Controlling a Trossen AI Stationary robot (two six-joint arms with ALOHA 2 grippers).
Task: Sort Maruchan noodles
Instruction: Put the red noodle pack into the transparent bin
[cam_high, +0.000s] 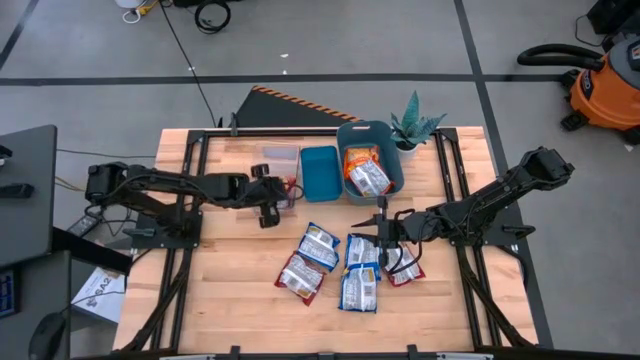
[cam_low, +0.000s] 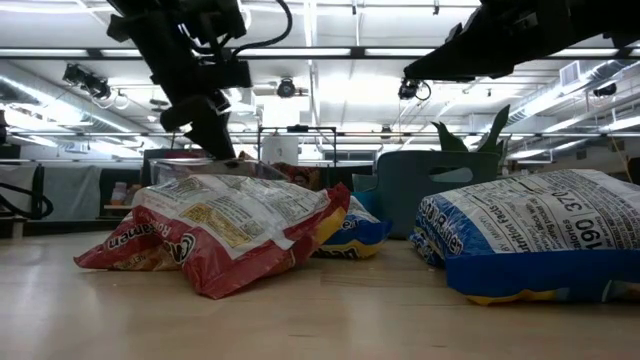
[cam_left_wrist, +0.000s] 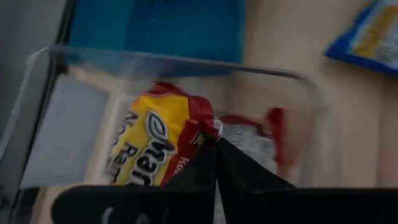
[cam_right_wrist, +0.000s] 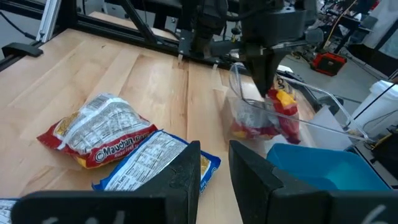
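Observation:
Several Maruchan packets lie flat at the table's middle: a blue-trimmed one (cam_high: 320, 245), a red one (cam_high: 300, 277), two blue ones (cam_high: 360, 250) (cam_high: 358, 290) and a red one (cam_high: 403, 268). Orange-trimmed packets (cam_high: 368, 176) lie in the teal bin (cam_high: 343, 160). My left gripper (cam_high: 268, 210) points down into the clear bin (cam_high: 279, 158), shut on a red-and-yellow packet (cam_left_wrist: 158, 146). My right gripper (cam_high: 383, 231) hovers open above the blue packets, touching nothing; its fingers show spread in the right wrist view (cam_right_wrist: 214, 163). My left gripper pinches the red-and-yellow packet between its two shut fingers at the crinkled red top edge (cam_left_wrist: 200, 132). The fingers come from above, pointing down into the clear bin. The packet hangs crumpled below them inside the bin (cam_right_wrist: 277, 118); whether its lower end rests on the bin floor I cannot tell.
A small blue bin (cam_high: 320, 172) stands between the clear bin and the teal bin. A potted plant (cam_high: 413, 128) stands at the far edge beside the teal bin. Bare wood lies along the near edge and the left side of the table (cam_high: 225, 290).

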